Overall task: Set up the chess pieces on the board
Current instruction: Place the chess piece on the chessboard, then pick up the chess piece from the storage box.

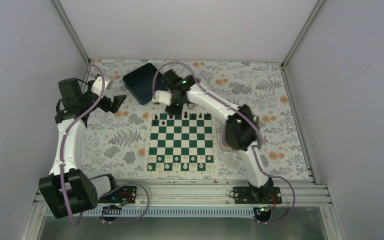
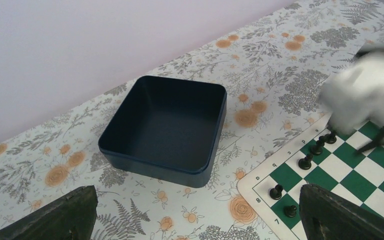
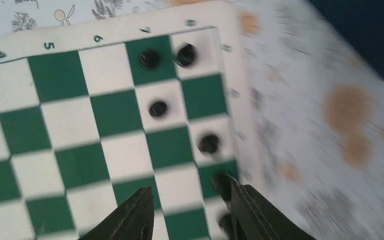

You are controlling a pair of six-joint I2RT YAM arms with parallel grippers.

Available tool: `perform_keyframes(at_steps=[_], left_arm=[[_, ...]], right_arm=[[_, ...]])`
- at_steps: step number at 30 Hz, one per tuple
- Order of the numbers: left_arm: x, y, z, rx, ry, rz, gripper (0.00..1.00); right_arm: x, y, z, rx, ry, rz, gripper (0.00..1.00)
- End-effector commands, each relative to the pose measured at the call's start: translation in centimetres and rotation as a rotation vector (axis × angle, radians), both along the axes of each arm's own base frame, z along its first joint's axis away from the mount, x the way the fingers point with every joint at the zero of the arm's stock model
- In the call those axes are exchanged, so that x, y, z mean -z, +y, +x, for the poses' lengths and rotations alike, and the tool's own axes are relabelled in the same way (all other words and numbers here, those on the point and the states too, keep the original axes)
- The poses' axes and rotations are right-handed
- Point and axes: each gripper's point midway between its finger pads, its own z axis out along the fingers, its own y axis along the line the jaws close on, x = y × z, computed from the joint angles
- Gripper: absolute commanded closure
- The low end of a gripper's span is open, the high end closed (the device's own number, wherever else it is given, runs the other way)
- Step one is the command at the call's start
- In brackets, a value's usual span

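Observation:
The green and white board (image 1: 180,142) lies in the middle of the table. Several black chess pieces (image 1: 185,115) stand along its far rows, and white ones line the near row. My right gripper (image 1: 171,104) hovers over the board's far left corner. In the right wrist view, which is blurred, my right gripper (image 3: 190,192) is open, with board squares and a black piece in the gap. That piece (image 3: 222,184) and another stand just beside the right finger. Other black pieces (image 3: 158,109) stand farther off. My left gripper (image 1: 116,102) is wide open over the tablecloth, left of the board. It (image 2: 196,195) holds nothing.
A dark blue square bin (image 2: 165,125) sits empty beyond the board's far left corner (image 1: 141,82). A silver tray (image 1: 224,142) lies right of the board, partly under the right arm. White walls enclose the floral tablecloth on three sides.

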Motion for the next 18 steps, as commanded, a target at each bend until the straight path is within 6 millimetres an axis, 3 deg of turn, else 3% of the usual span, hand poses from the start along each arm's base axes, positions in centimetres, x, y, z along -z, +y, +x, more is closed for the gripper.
perform_keyframes(at_steps=[1,3,5,9,13,18], left_arm=[[-0.7,0.0,-0.2,0.013,-0.024,0.001,0.0],[-0.8,0.0,-0.2,0.012,-0.029,0.002,0.0],[-0.9,-0.1,-0.2,0.012,-0.029,-0.001,0.0],[-0.7,-0.1,-0.2,0.015,-0.023,-0.004,0.0],[-0.4,-0.1,0.0,0.022,-0.01,-0.011,0.0],[-0.5,-0.2,-0.1,0.026,-0.007,-0.017,0.0]], right_arm=[[-10.4,-7.9,3.3,0.165,-0.161,0.098,0.58],[-11.3,-12.8,3.4,0.233,-0.153,0.095,0.56],[-10.8,-18.0,2.6,0.301,-0.122,0.069,0.54],[-9.1,-25.9,0.8,0.444,-0.117,0.064,0.53],[-6.0,-30.9,-0.5,0.567,-0.088,0.042,0.53],[-1.6,-34.8,-2.3,0.664,-0.019,-0.014,0.54]])
